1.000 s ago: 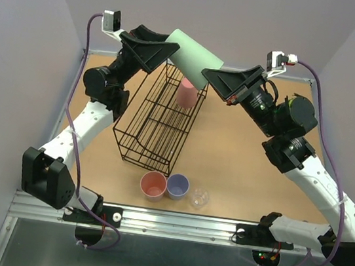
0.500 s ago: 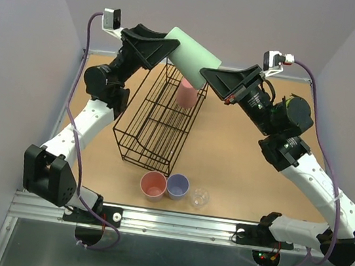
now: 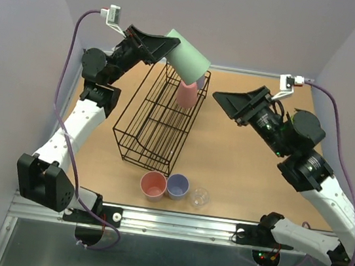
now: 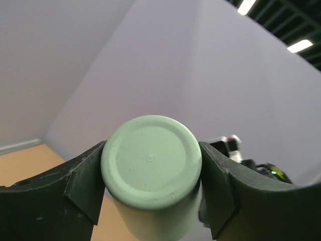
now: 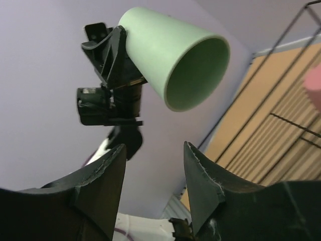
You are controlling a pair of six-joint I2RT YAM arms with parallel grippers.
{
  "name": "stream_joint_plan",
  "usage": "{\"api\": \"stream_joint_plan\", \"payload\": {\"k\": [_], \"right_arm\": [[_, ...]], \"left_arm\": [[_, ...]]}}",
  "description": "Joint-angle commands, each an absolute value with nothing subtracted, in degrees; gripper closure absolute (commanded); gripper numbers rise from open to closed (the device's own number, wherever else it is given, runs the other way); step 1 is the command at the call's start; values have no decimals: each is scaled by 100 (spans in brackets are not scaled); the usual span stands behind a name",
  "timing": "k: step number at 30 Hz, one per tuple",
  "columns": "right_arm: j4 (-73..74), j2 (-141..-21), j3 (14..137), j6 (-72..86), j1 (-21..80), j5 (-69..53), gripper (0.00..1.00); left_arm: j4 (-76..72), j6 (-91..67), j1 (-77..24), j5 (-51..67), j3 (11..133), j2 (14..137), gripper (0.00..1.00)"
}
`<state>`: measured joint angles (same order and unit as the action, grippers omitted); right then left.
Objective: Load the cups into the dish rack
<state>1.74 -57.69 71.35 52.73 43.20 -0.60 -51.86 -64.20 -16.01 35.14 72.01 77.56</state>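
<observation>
dish rack sits mid-table, long axis running away from the bases. mint green cup hangs on its side above the rack's far end, left gripper clamped on its base. right gripper is empty, jaws wide, apart from the cup. loaded: pink cup inverted in the rack, with a partly hidden lavender cup behind it. probably left to load: second pink cup, second lavender cup and clear cup, upright by the near end.
</observation>
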Motion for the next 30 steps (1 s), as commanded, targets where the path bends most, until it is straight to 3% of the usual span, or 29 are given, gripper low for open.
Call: {"api": "stream_joint_plan", "payload": {"k": [1, 4, 7, 10, 12, 13, 16, 21, 30], "right_arm": [[1422, -5064, 6961, 4632, 4333, 1244, 45], [2055, -4589, 6821, 4588, 4333, 1922, 49], [2451, -4290, 6750, 4570, 4333, 2283, 65], [2812, -4175, 6724, 4570, 4333, 2487, 66], [3032, -4122, 6741, 4562, 4333, 2566, 62], [3102, -4079, 6750, 4570, 4333, 2627, 50], [3295, -4026, 6785, 4544, 4333, 2733, 40], [3585, -3964, 6917, 4430, 4333, 2865, 38], [3911, -3981, 6978, 4421, 4333, 2900, 37]], "left_arm": [[-3054, -4275, -1582, 3411, 7848, 7339, 100], [-1884, -3123, -1661, 3069, 8068, 7286, 100], [-872, -2216, -1977, 2489, 8253, 7304, 100], [-432, -1645, -2416, 1839, 8244, 7295, 100], [-124, -1390, -2698, 1250, 8297, 7330, 100], [-36, -1145, -2951, 1048, 8314, 7382, 100], [272, -871, -3426, 266, 8271, 7435, 100], [352, -765, -3630, -631, 7806, 7287, 100], [167, -712, -3718, -1010, 7120, 7286, 100]]}}
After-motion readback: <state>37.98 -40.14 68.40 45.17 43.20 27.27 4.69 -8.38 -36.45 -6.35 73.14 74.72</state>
